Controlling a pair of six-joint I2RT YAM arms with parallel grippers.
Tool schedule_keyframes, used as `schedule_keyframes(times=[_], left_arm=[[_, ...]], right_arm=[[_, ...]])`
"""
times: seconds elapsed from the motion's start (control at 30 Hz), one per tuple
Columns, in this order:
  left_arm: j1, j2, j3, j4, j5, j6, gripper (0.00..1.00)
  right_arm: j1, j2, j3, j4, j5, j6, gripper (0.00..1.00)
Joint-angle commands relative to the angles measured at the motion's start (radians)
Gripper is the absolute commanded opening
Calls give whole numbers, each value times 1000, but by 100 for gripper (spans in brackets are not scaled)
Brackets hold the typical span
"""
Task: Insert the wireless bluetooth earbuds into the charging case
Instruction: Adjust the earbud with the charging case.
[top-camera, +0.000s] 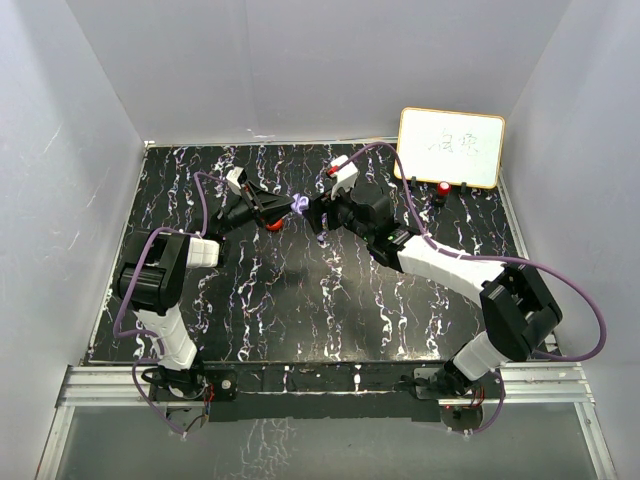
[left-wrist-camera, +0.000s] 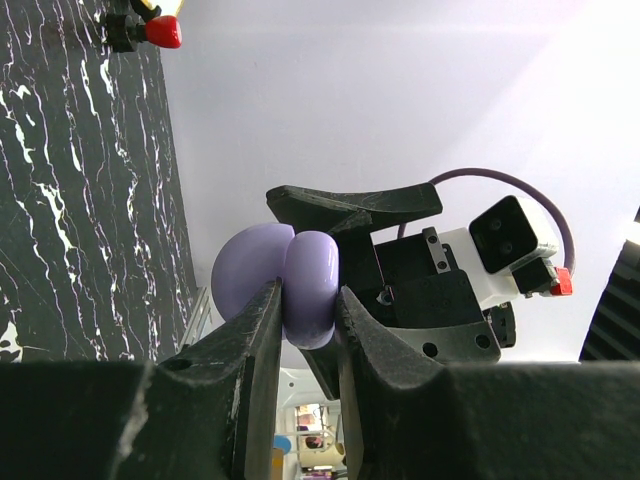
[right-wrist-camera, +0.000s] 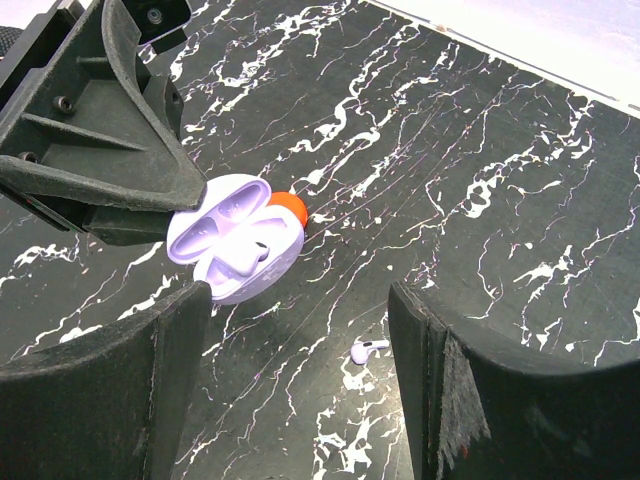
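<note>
Right tool (right-wrist-camera: 298, 300), jaws apart, hangs over the loose earbud (right-wrist-camera: 368, 349), lower centre. Left tool (left-wrist-camera: 310, 300) clamps the open case (right-wrist-camera: 235, 235), already lifted off the table.

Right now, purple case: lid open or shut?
Open: the purple case, clamped by the left gripper, shows both shell halves spread, one earbud lying inside.

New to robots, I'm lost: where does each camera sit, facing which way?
Top external: above and behind, looking down at the table; left arm and right arm show.
Left wrist: looks along the left gripper, shut on the purple case.
Right wrist: looks down at the table through the open right gripper.
Shared: all see the purple case.
</note>
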Motion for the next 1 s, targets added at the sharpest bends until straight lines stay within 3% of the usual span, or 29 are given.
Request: schedule_keyframes(times=[0.0, 0.97], left_arm=[[-7, -11, -9, 54, 6, 0, 0], [-10, -34, -27, 52, 5, 0, 0]], right_arm=[[2, 2, 53, 49, 21, -6, 69], [3, 28, 81, 60, 43, -10, 69]])
